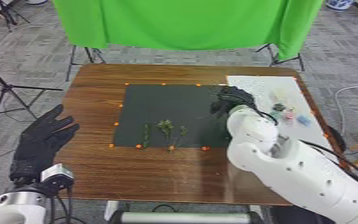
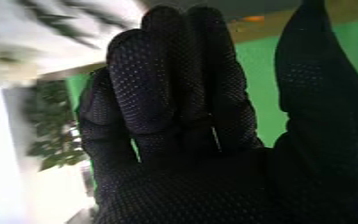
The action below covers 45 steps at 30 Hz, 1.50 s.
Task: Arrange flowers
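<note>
In the head view my right hand (image 1: 232,97) is over the seam between the dark mat (image 1: 162,102) and the white sheet (image 1: 262,84). Its fingers are extended, also in the right wrist view, where the hand (image 2: 167,175) holds nothing visible. Three green stems, one of them a leafy sprig (image 1: 166,127), lie apart near the mat's front edge. Small pink flowers (image 1: 289,115) and a blue one (image 1: 304,120) lie on the sheet. A blurred pale flower (image 2: 11,65) and green leaves (image 2: 55,122) appear beside the right hand. My left hand (image 1: 44,135) is open at the table's left edge.
Orange markers (image 1: 139,146) line the mat's border on the brown table (image 1: 149,175). A green cloth (image 1: 189,25) hangs behind the table's far edge, held by stands. A dark tripod (image 1: 8,89) stands on the floor at the left.
</note>
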Tool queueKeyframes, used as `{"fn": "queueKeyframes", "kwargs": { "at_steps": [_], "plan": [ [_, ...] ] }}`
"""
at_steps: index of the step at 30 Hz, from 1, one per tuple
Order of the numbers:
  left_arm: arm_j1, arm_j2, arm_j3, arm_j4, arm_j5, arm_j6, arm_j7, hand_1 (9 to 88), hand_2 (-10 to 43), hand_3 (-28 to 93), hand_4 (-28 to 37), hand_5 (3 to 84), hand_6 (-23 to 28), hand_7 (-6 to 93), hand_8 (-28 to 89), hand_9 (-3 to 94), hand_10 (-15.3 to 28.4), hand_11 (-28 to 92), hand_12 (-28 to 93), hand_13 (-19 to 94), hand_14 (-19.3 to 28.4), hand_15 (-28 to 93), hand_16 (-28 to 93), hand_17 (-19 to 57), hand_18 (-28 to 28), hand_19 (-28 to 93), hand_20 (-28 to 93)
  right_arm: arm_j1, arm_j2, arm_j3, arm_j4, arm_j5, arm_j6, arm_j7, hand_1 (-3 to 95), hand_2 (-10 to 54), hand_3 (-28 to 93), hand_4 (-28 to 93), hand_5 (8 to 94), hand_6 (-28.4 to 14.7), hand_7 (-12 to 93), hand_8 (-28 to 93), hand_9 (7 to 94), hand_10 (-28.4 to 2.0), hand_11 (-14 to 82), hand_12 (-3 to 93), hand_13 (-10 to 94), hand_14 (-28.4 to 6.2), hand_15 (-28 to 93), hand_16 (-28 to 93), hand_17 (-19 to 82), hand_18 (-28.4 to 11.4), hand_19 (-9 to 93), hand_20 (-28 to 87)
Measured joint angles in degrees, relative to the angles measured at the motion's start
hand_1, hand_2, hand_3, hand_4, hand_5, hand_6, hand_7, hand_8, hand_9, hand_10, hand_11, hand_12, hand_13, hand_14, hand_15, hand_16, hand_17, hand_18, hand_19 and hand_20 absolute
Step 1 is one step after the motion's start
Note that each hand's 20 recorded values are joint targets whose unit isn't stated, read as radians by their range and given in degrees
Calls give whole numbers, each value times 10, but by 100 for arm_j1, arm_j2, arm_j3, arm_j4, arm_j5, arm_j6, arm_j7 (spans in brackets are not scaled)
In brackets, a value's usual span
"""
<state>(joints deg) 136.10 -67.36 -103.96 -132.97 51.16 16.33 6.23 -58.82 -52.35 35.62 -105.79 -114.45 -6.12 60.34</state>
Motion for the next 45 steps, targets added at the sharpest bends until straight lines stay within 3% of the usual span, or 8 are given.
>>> {"fn": "queueKeyframes", "kwargs": {
  "at_steps": [17,22,45],
  "plan": [
    [48,-50,70,3,-9,37,25,251,63,814,-203,350,88,147,-105,340,202,279,90,253,264,487,-96,-82,230,613,-51,236,486,-363,470,-73,193,322,305,-74,837,-249,668,-79,254,-141,666,-207,482,172,677,-136,764,111,351,-283,932,305],
    [25,-49,96,5,-7,36,29,251,62,814,-202,350,88,148,-105,340,202,278,90,253,264,487,-96,-82,230,613,-52,425,543,-555,660,-79,209,339,301,-80,836,-253,617,-97,227,-146,616,-223,478,164,644,-150,775,109,338,-283,932,298],
    [-107,-47,192,56,-8,25,49,243,75,804,-216,351,90,147,-105,340,203,278,91,253,264,488,-96,-82,230,612,-52,595,264,-605,1401,204,289,399,289,-91,834,-265,599,-100,183,-132,599,-228,480,154,626,-160,790,94,328,-284,932,288]
  ]
}}
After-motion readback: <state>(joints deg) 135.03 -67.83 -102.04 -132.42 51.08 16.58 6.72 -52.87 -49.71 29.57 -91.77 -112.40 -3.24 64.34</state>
